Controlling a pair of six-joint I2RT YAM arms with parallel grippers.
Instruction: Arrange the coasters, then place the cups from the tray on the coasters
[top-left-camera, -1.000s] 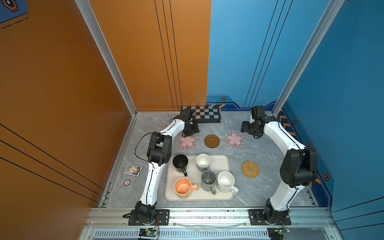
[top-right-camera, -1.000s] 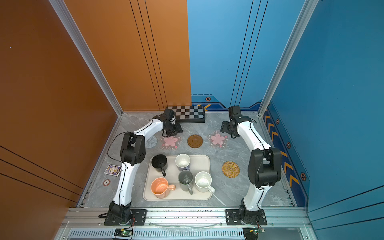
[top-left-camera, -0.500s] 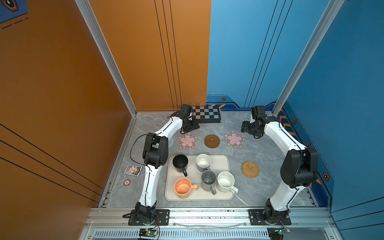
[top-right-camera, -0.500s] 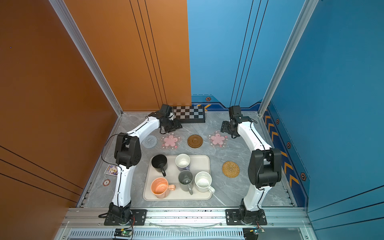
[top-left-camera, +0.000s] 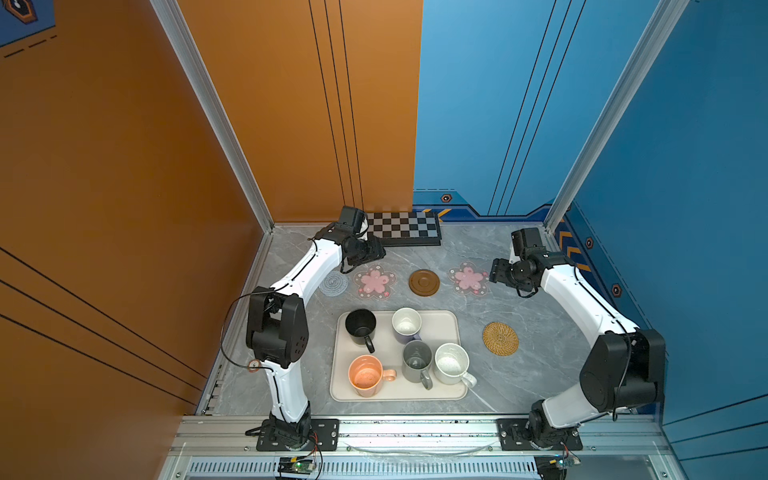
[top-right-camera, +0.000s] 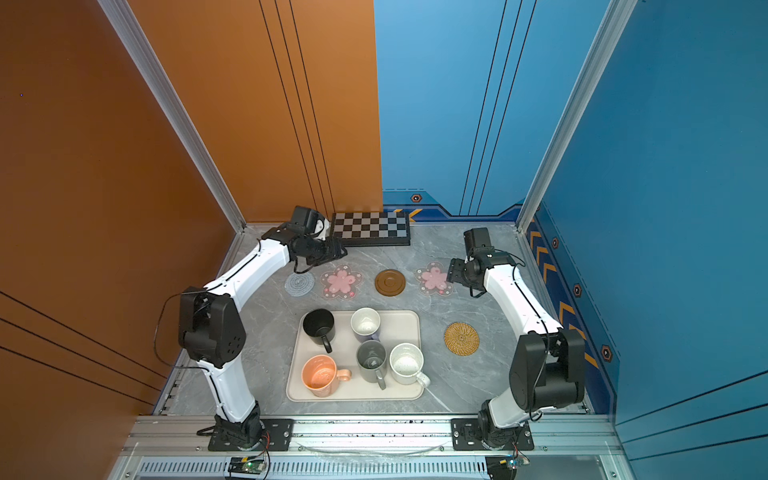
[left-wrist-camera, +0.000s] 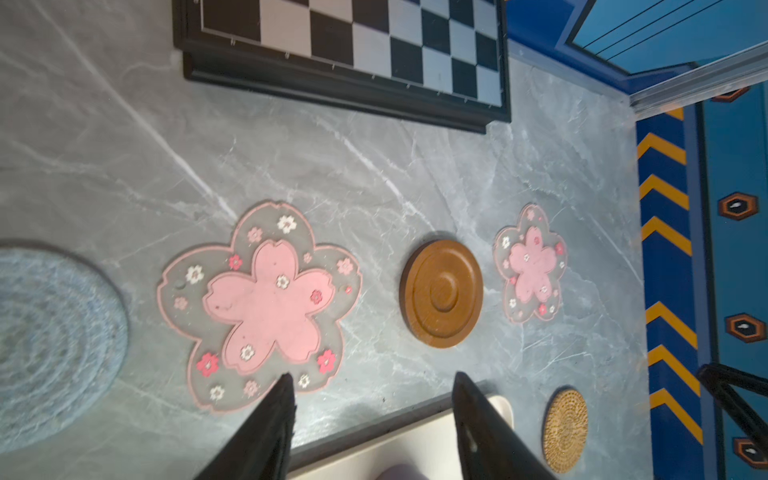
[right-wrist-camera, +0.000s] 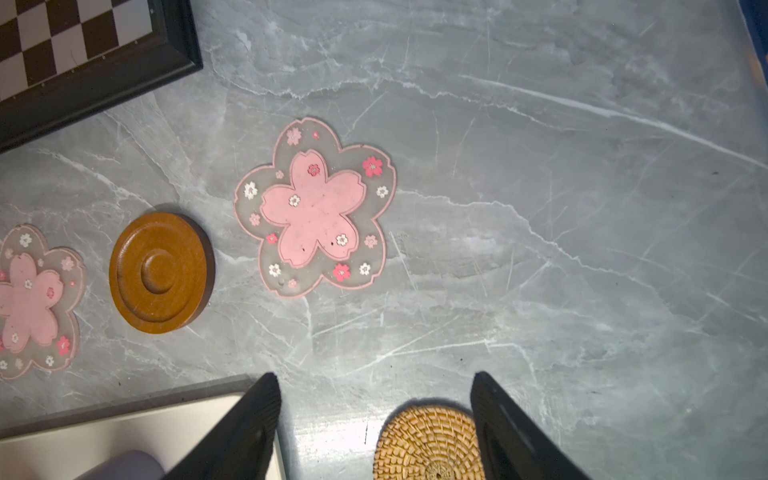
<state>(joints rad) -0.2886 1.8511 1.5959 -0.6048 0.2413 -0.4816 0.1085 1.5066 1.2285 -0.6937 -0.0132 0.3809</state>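
Four coasters lie in a row at the back: blue-grey round (top-left-camera: 333, 284), pink flower (top-left-camera: 375, 281), brown wooden (top-left-camera: 424, 282), pink flower (top-left-camera: 469, 278). The rattan coaster (top-left-camera: 500, 338) lies right of the tray (top-left-camera: 439, 329). On the tray stand the black (top-left-camera: 360, 326), lavender (top-left-camera: 406, 325), grey (top-left-camera: 416, 360), white speckled (top-left-camera: 451, 363) and orange (top-left-camera: 365, 376) cups. My left gripper (top-left-camera: 376, 251) hangs open and empty above the left flower coaster's (left-wrist-camera: 259, 303) far edge. My right gripper (top-left-camera: 496, 272) is open and empty beside the right flower coaster (right-wrist-camera: 316, 208).
A black-and-white checkerboard (top-left-camera: 404, 228) lies against the back wall, just behind my left gripper. Orange and blue walls close in the grey marble table (top-left-camera: 519, 382) on three sides. A small round disc (top-left-camera: 253, 365) lies at the table's left edge.
My left arm's elbow has swung left and toward the front, and its gripper has pulled back from the left flower coaster and opened slightly. The right arm has moved a little.
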